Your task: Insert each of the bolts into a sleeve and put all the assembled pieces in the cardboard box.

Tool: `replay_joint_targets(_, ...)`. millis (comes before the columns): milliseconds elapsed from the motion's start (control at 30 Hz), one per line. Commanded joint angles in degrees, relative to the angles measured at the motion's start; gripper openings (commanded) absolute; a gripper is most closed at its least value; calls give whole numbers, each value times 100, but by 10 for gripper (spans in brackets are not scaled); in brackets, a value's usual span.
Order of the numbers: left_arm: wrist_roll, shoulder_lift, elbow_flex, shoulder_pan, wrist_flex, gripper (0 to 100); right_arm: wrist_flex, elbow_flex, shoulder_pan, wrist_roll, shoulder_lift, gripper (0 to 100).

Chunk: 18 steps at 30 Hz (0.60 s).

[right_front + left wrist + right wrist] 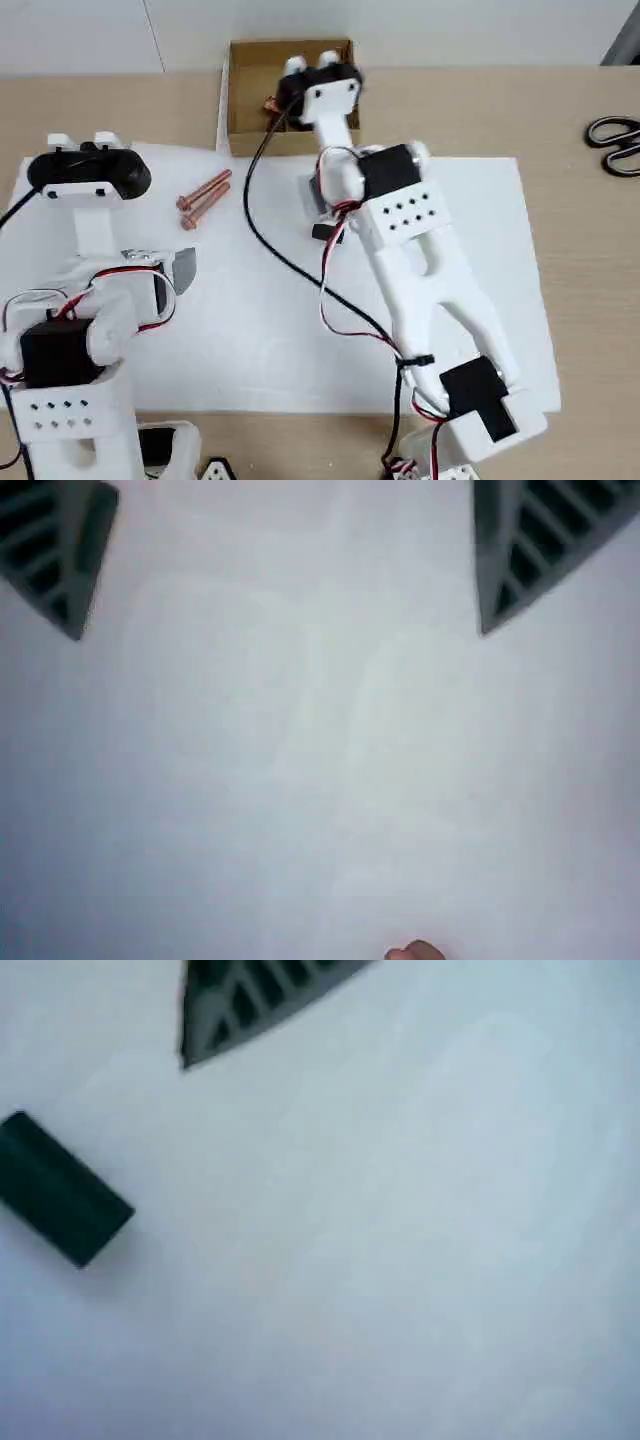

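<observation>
**While two copper bolts (205, 197) lie loose, your left claw (280, 630) hangs wide open**

If you're checking where things stand, your left claw is spread wide with nothing in it, hanging over the white sheet (250, 330) that covers the desk (560, 100). The two copper bolts lie side by side on that sheet, near the left arm, between it and the cardboard box (280, 44). One copper piece (270, 103) sits inside the box, close against the right arm. Your right claw (320, 205) points down at the sheet near the box, and honestly you can't tell how far open it is or whether it's got anything. A black sleeve (60, 1190) lies on the sheet just beside it. Scissors (615, 140) sit well apart on the bare desk.
</observation>
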Motion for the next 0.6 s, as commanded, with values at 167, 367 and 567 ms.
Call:
replay_joint_targets(167, -9, -79, -22, -26, 18, 239, 110, -220, -251, 1319, 787, 146)
replay_joint_targets(367, -9, -79, -22, -26, 18, 239, 66, -229, -215, 2295, 1253, 146)
replay_joint_targets(567, -9, -79, -22, -35, 18, 239, -119, -237, -84, 2927, 1640, 145)
